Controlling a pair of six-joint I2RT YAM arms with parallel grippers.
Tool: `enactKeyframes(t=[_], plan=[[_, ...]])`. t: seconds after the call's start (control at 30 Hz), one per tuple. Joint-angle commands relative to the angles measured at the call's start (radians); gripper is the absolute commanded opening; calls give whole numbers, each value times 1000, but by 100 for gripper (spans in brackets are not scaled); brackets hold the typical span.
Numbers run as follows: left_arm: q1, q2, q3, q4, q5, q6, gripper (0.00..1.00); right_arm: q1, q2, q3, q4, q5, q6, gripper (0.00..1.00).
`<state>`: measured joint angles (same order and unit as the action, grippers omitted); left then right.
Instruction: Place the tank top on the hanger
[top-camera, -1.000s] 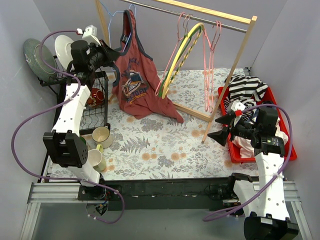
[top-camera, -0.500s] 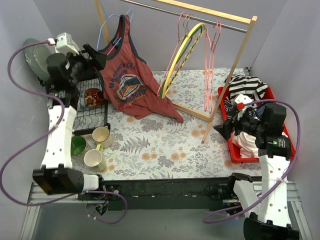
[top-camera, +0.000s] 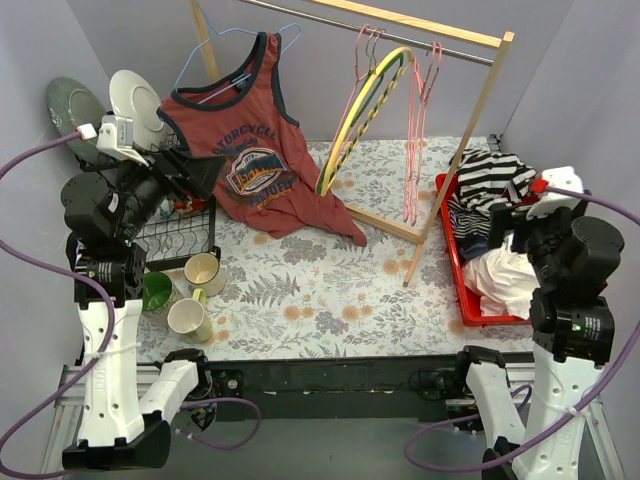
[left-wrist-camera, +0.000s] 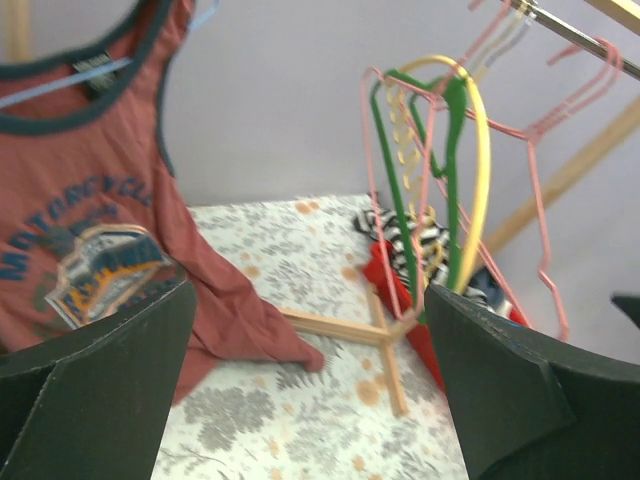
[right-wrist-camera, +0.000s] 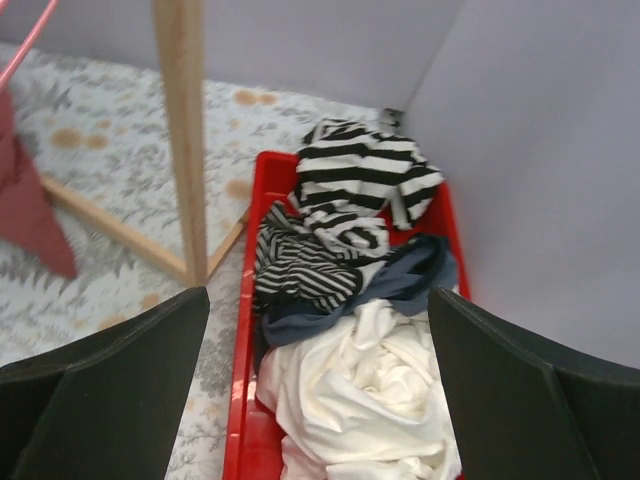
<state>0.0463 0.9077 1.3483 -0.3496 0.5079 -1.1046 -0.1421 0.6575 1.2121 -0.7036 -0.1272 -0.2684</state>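
The rust-red tank top (top-camera: 245, 160) hangs spread on the light-blue hanger (top-camera: 214, 92) at the left end of the rail, and its hem rests on the flowered table. In the left wrist view the tank top (left-wrist-camera: 80, 220) fills the left side, with the hanger (left-wrist-camera: 50, 90) wire crossing its neck opening. My left gripper (top-camera: 195, 172) is open and empty, left of the shirt and apart from it. My right gripper (right-wrist-camera: 320, 400) is open and empty above the red bin (right-wrist-camera: 243, 330).
A wooden rack (top-camera: 462, 160) carries pink hangers (top-camera: 420, 130) and green and yellow hangers (top-camera: 365, 110). The red bin (top-camera: 458, 280) holds a striped garment (right-wrist-camera: 350, 190) and white cloth (right-wrist-camera: 370, 400). At the left stand a dish rack with plates (top-camera: 130, 95) and mugs (top-camera: 203, 272).
My left gripper opened, let go at the hanger and drew back to the left. The tank top swung round and now hangs spread. My right arm pulled back to the right over the bin.
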Motion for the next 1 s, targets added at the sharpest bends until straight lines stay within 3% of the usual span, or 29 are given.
enactKeyframes(t=[0.0, 0.1, 0.3, 0.6, 0.97], plan=[[-8, -39, -61, 35, 161, -130, 98, -10, 47, 141, 95, 279, 118, 99], [-20, -39, -75, 47, 230, -172, 98, -11, 70, 222, 102, 307, 113, 99], [-95, -62, -49, -54, 149, -123, 98, -22, 77, 285, 101, 285, 110, 99], [-174, -82, 5, -175, 21, -52, 98, -28, 59, 242, 101, 245, 127, 98], [-186, -95, 2, -203, -15, -28, 98, -27, 47, 211, 108, 238, 133, 98]])
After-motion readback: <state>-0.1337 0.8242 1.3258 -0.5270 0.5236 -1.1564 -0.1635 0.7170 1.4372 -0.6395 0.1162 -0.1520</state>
